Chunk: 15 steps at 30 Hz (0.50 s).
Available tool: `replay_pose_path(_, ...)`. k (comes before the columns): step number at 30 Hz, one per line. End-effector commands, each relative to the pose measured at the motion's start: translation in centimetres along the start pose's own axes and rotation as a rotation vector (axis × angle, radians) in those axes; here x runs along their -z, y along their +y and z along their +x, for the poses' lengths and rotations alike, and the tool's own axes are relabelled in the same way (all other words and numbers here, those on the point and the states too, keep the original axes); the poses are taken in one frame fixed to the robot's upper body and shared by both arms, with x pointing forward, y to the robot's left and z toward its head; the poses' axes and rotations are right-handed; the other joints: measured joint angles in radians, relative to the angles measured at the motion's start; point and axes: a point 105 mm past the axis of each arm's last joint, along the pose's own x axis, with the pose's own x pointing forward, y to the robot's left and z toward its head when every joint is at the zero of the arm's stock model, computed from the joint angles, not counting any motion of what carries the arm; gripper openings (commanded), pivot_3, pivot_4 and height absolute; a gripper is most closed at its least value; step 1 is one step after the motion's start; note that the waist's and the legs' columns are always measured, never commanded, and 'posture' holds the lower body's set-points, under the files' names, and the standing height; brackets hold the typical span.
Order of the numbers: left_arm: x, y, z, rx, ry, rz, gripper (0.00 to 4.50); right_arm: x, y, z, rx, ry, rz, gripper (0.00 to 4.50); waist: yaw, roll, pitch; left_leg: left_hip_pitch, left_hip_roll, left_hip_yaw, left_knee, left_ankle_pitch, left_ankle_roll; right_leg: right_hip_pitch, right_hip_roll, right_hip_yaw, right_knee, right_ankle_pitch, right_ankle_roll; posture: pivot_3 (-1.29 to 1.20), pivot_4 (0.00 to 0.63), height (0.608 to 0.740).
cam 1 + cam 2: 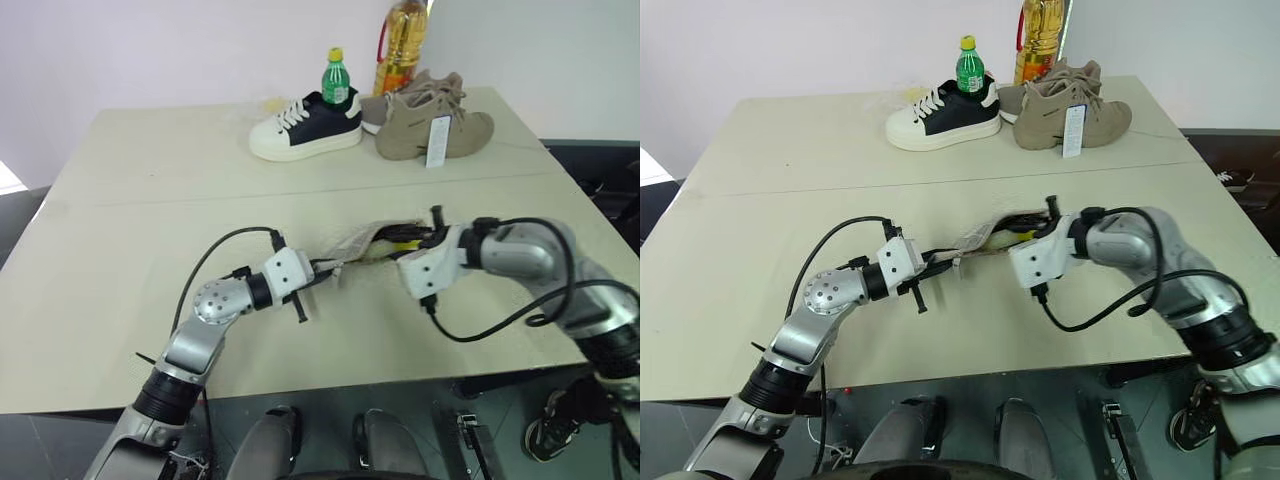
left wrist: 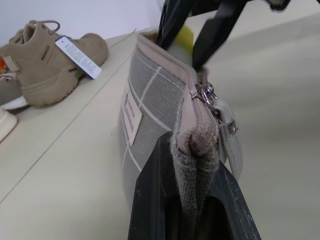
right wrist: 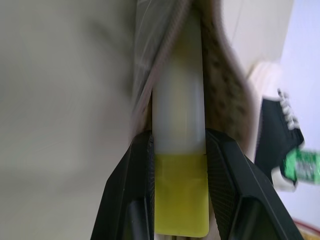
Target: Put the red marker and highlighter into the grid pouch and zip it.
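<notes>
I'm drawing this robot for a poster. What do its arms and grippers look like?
Both arms are silver-grey metal with rounded joints and black bands near the shoulders. Each wrist ends in a white boxy block carrying the gripper, left gripper and right gripper, each with two flat black fingers. A loose black cable loops from each white block back along the arm.

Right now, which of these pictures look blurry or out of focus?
Right wrist view: the highlighter between the fingers looks soft, and the tabletop and the black and white sneaker smear. Left wrist view: the grid pouch is crisp. Both eye views look evenly lit and clear.
</notes>
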Motion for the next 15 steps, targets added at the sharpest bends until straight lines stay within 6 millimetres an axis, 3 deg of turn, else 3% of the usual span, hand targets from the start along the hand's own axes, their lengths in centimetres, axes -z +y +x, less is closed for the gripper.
replay_pose_path(1,-1.9,0.5,0.1,-0.017,-0.062,0.03,0.0,-1.1,-1.4,-0.2,0.034,-0.044,-0.02,0.86,0.0,0.0,0.0,0.0,0.0,0.0,0.0,0.0,0.0,0.0,0.0,0.0,0.0,0.0,0.0,0.0,0.15,0.738)
replay_pose_path(2,-1.9,0.6,0.1,-0.021,-0.061,0.028,0.0,-1.1,-1.4,-0.2,0.033,-0.043,-0.011,0.86,0.0,0.0,0.0,0.0,0.0,0.0,0.0,0.0,0.0,0.0,0.0,0.0,0.0,0.0,0.0,0.0,0.15,0.738)
replay_pose_path(4,-1.9,0.7,0.0,-0.027,-0.061,0.023,0.0,-0.9,-1.5,-0.3,0.035,-0.04,-0.001,1.9,-0.001,0.0,0.0,0.0,0.0,0.0,0.0,0.0,0.0,0.0,0.0,0.0,0.0,0.0,0.0,0.0,0.15,0.738)
replay_pose_path(5,-1.9,0.8,-0.1,-0.037,-0.058,0.018,0.0,-0.7,-1.8,-0.5,0.05,-0.039,0.008,2.21,-0.002,0.0,0.0,0.0,0.0,0.0,0.0,0.0,0.0,0.0,0.0,0.0,0.0,0.0,0.0,0.0,0.15,0.738)
replay_pose_path(9,-1.7,1.9,-0.4,-0.123,-0.073,-0.046,0.0,-0.4,-3.9,-2.0,0.175,-0.091,0.159,4.21,-0.001,0.0,0.0,0.0,0.0,0.0,0.0,0.0,0.0,0.0,0.0,0.0,0.0,0.0,0.0,0.0,0.15,0.738)
replay_pose_path(12,-1.4,4.3,-0.7,-0.291,-0.109,-0.181,0.0,0.1,-6.9,-4.5,0.334,-0.227,0.525,4.21,-0.001,0.0,0.0,0.0,0.0,0.0,0.0,0.0,0.0,0.001,0.0,0.0,0.0,0.0,0.0,0.0,0.15,0.738)
replay_pose_path(15,-1.9,5.6,-0.6,-0.385,-0.189,-0.319,0.0,0.1,-7.8,-5.3,0.39,-0.363,0.829,4.21,0.0,-0.001,0.0,0.0,0.0,-0.001,0.001,0.0,0.0,0.001,0.0,0.0,0.0,0.0,0.0,0.0,0.15,0.738)
